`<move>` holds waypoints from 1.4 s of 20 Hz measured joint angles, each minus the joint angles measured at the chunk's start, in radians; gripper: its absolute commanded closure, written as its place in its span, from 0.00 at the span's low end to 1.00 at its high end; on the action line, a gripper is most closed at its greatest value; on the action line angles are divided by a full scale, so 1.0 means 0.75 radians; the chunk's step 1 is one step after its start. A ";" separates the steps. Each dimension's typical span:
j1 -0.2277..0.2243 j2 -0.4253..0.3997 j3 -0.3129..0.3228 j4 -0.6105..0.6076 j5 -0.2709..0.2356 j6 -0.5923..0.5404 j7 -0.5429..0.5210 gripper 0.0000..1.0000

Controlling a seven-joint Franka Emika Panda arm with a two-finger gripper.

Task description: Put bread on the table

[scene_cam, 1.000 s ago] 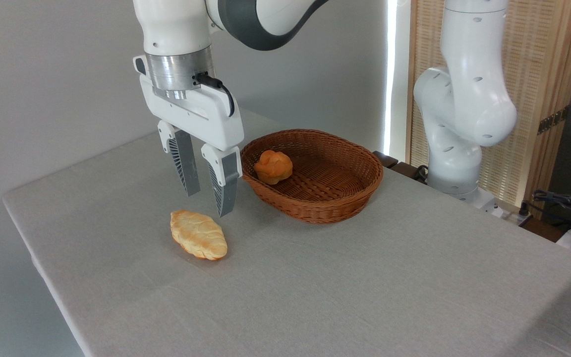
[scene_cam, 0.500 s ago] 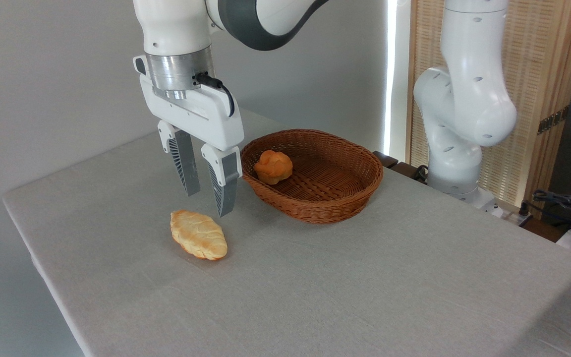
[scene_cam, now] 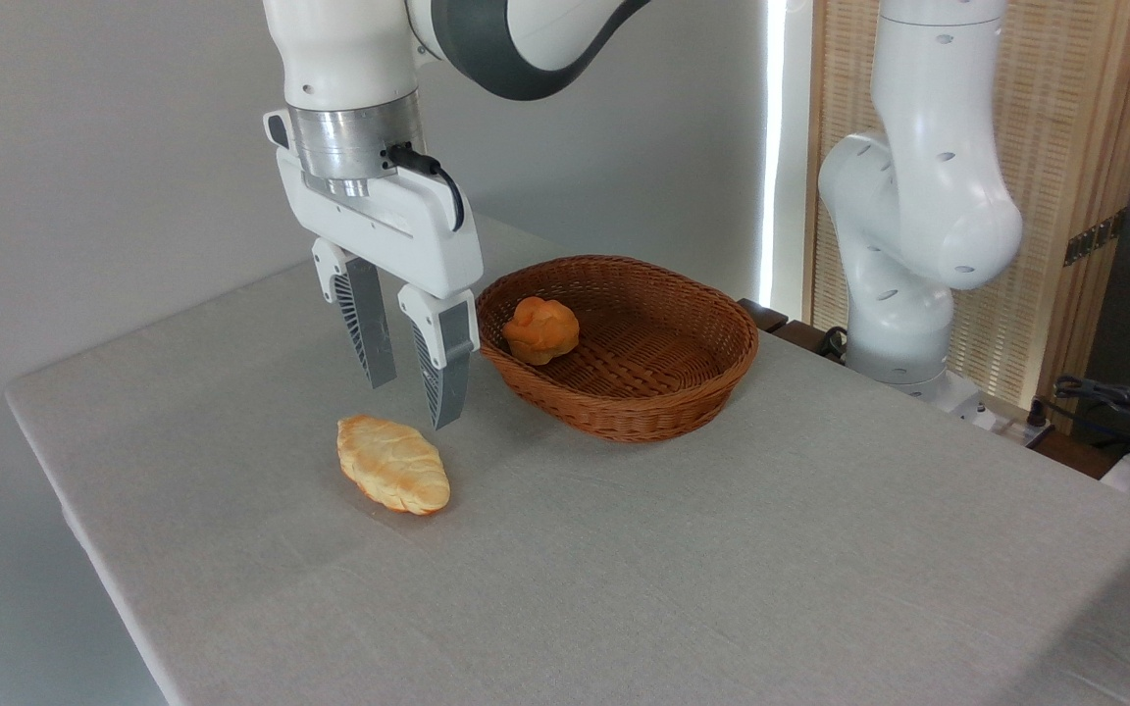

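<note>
Bread (scene_cam: 540,329) sits in the basket (scene_cam: 683,392), right of the open tool (scene_cam: 413,402).

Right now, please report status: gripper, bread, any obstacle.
Gripper open, empty, above the pale oval loaf. Small orange knobbly bun in the brown wicker basket, not on the grey table. Basket rim beside the fingers.

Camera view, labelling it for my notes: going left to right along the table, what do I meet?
Pale oval loaf → open claw above it → orange bun → wicker basket holding it → white arm base.
</note>
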 measured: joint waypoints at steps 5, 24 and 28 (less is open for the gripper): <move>-0.002 0.004 -0.001 0.000 0.000 0.000 0.000 0.00; -0.259 -0.278 -0.019 -0.230 -0.010 -0.241 0.000 0.00; -0.353 -0.335 -0.020 -0.332 -0.010 -0.247 0.000 0.00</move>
